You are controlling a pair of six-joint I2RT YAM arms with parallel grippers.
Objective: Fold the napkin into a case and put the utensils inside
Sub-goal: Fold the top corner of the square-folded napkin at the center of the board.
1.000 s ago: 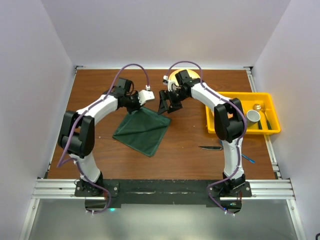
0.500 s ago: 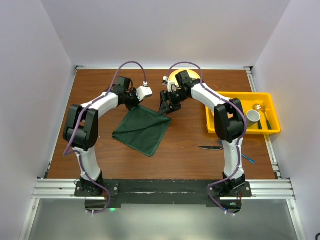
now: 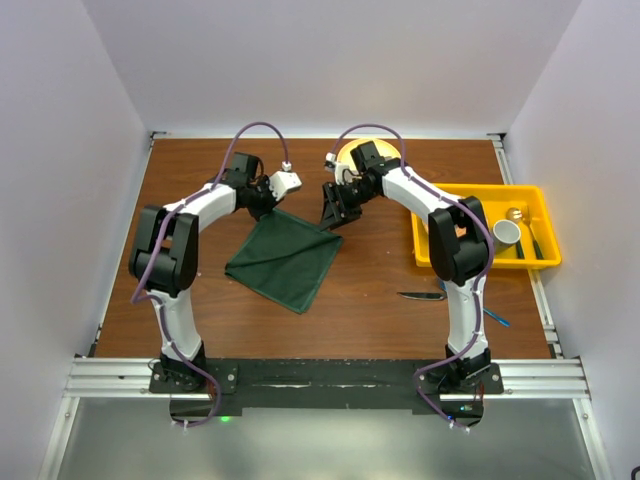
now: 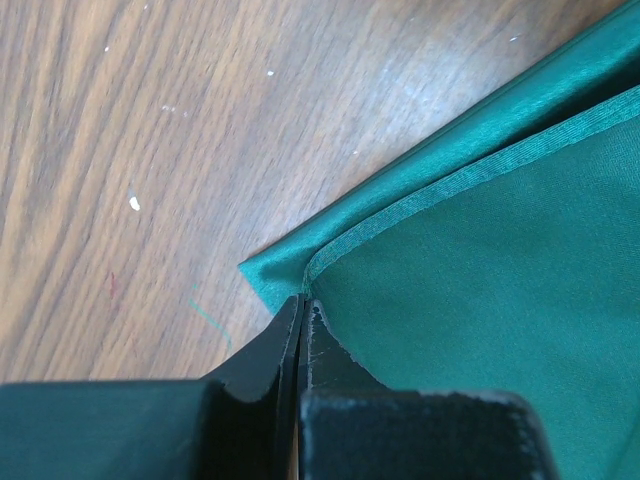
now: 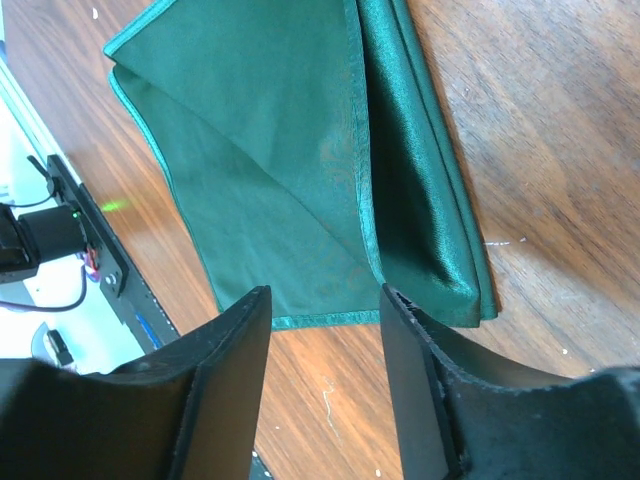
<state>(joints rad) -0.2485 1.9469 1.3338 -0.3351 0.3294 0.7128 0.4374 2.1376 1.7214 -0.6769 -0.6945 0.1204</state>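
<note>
Napkin (image 3: 285, 258) lies folded as a diamond on desk (image 3: 380, 270), L of ctr. Nearest us, R side: blue fork (image 3: 497, 319), then knife (image 3: 420, 296), both well apart from cloth. Farther back, L claw (image 4: 301, 315) is clenched on napkin's far corner hem. R claw (image 5: 325, 295) is released, jaws apart over cloth's R corner. Beyond it we note a yellow plate (image 3: 345, 150).

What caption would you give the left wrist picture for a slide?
Left gripper, fingers closed, pinches the top-layer corner of the folded green napkin on the wooden table.
</note>
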